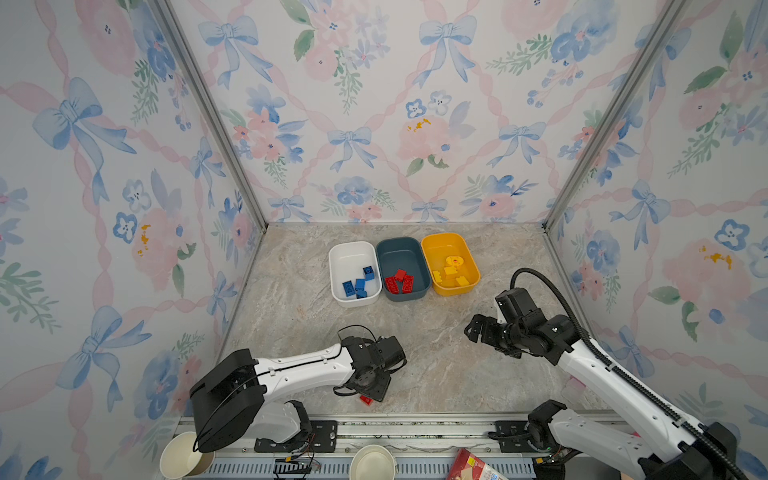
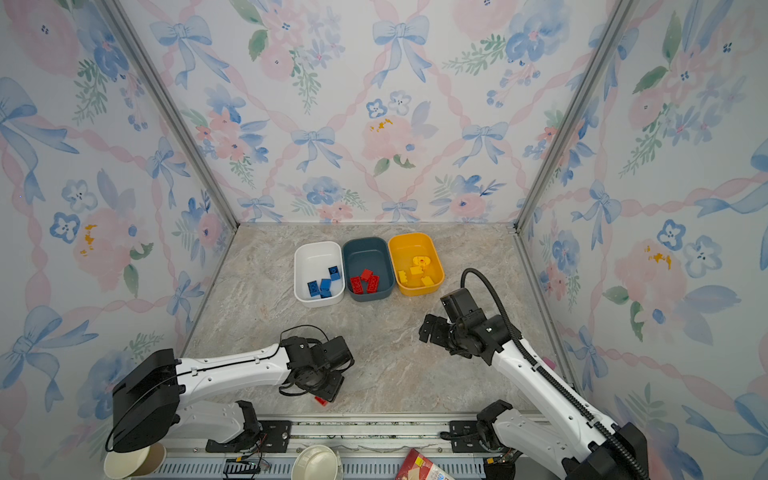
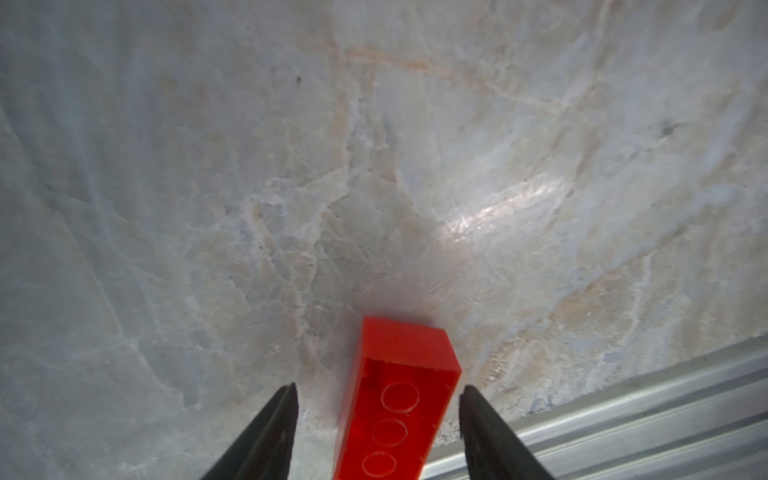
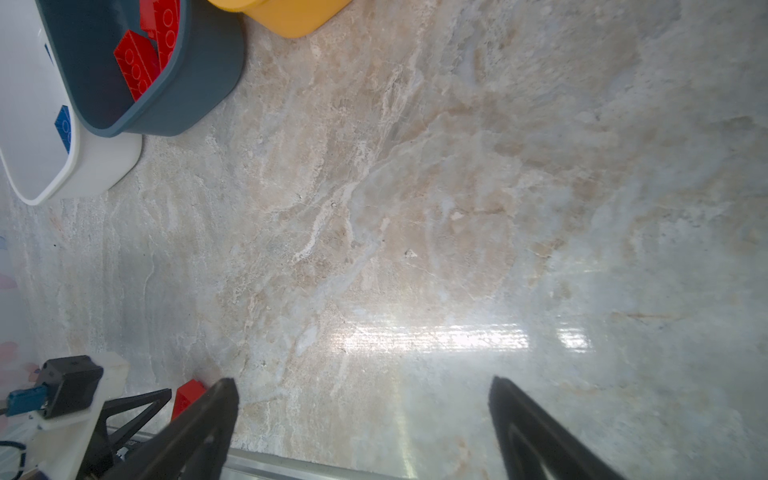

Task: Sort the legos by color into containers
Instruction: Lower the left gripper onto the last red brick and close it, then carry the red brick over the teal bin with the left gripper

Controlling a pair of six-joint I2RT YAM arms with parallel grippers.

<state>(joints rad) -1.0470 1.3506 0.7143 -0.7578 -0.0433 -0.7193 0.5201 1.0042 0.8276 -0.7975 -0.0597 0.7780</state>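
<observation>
Tapered black left fingers (image 3: 266, 440) apart astride a glossy red brick (image 3: 399, 415) on veined marble (image 3: 291, 187); right gripper (image 4: 363, 386) wide.

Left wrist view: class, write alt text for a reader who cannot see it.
A red lego brick lies on the marbled tabletop between the open jaws of the left gripper, neither finger visibly touching it. A metal rail runs along the table edge beside it.

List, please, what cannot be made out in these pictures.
- Red brick: both top views, nearly all hidden beneath the left gripper; left wrist view, near end cut off by the edge.
- Yellow tub: right wrist view, contents cut off by the edge.
- Blue bricks: both top views, overlapping, too small to count.
</observation>
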